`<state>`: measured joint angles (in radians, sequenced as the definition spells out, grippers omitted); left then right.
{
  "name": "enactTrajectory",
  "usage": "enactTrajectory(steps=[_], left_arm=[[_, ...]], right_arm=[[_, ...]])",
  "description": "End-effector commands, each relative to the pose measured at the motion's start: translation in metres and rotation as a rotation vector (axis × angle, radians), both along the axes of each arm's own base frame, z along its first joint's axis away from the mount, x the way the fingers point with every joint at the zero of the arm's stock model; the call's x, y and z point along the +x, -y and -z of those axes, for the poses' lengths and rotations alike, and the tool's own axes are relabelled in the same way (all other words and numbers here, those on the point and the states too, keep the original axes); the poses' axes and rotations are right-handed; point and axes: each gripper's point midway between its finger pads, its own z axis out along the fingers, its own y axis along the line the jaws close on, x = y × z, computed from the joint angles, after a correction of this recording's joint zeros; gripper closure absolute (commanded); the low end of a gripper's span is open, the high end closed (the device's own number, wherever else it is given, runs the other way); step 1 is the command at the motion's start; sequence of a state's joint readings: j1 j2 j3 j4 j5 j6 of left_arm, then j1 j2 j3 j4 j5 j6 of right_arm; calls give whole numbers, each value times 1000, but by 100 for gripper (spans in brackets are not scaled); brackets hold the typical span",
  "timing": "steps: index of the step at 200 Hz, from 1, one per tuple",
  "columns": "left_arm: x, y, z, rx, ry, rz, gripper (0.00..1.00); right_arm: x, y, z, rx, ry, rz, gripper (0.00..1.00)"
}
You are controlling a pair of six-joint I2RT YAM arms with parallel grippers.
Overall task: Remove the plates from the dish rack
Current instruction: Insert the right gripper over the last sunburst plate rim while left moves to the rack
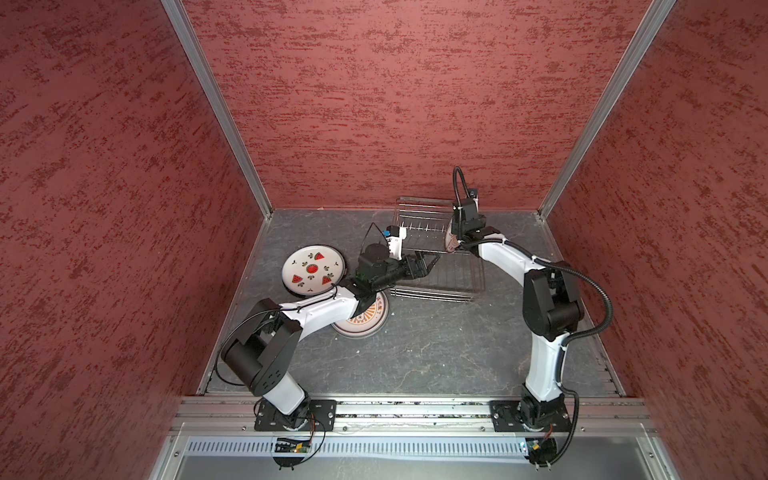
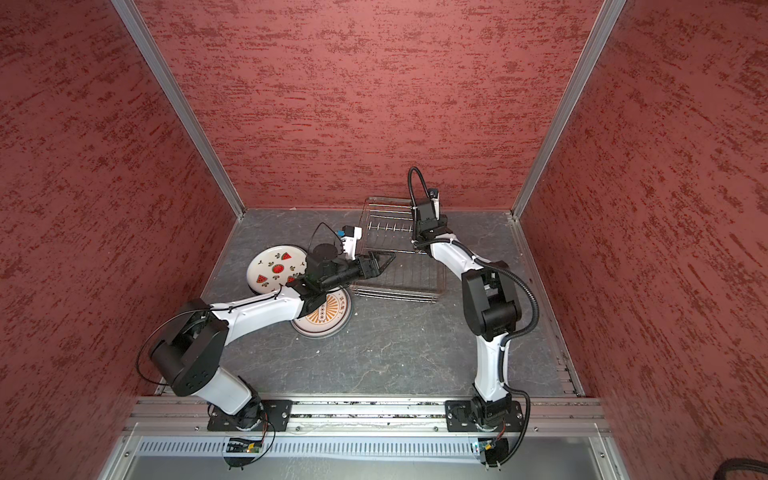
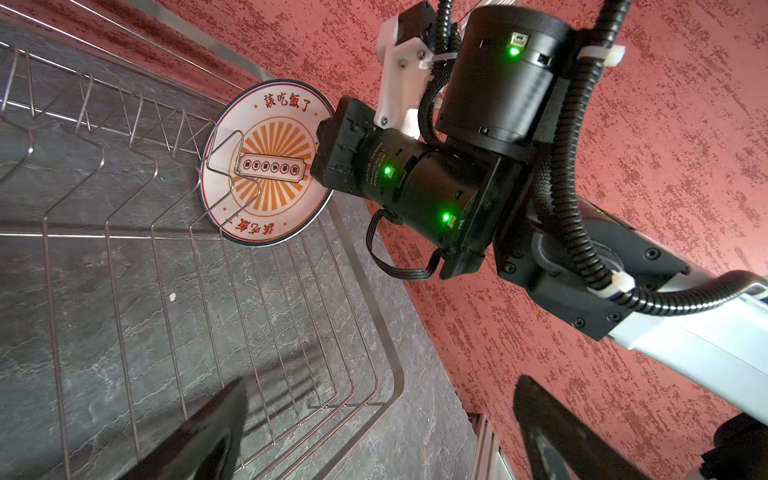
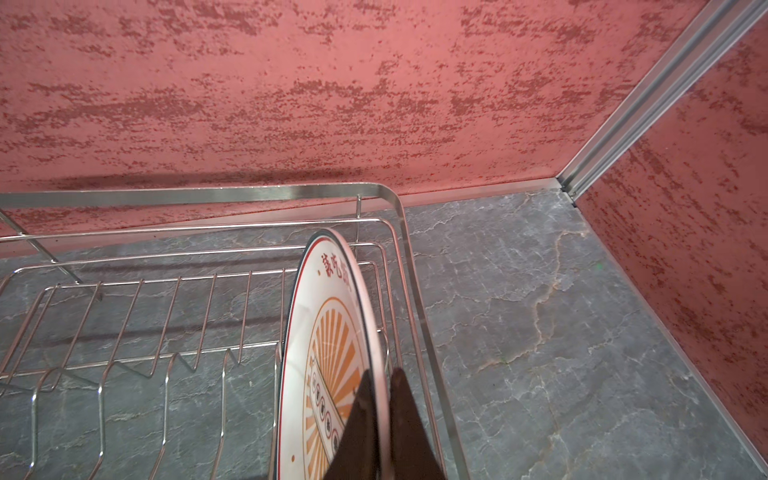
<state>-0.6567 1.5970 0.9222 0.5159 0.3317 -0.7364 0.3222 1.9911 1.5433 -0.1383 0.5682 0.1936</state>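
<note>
Wire rack (image 4: 208, 194), one plate (image 4: 328, 332); two plates (image 1: 312, 270) (image 1: 365, 322) outside

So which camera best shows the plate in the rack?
Left wrist: the sunburst plate shows most of its face. Right wrist sees it edge-on in the right gripper; a top view shows a sliver.

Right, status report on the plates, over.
Right gripper shut on only racked plate. Left gripper open, empty, above rack. Two plates on table. Nothing blocking.
</note>
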Motion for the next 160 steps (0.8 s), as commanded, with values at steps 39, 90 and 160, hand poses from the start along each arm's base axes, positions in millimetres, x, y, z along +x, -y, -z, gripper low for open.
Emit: enactTrajectory(steps=[39, 90, 160], left_arm=[[-1, -6, -15, -23, 35, -23, 0], [-5, -16, -18, -17, 45, -47, 1], [-19, -32, -29, -21, 95, -55, 0]], right_arm=[[-19, 11, -59, -9, 144, 66, 100], [-40, 10, -89, -32, 218, 77, 100], [-89, 12, -132, 8, 321, 70, 100]])
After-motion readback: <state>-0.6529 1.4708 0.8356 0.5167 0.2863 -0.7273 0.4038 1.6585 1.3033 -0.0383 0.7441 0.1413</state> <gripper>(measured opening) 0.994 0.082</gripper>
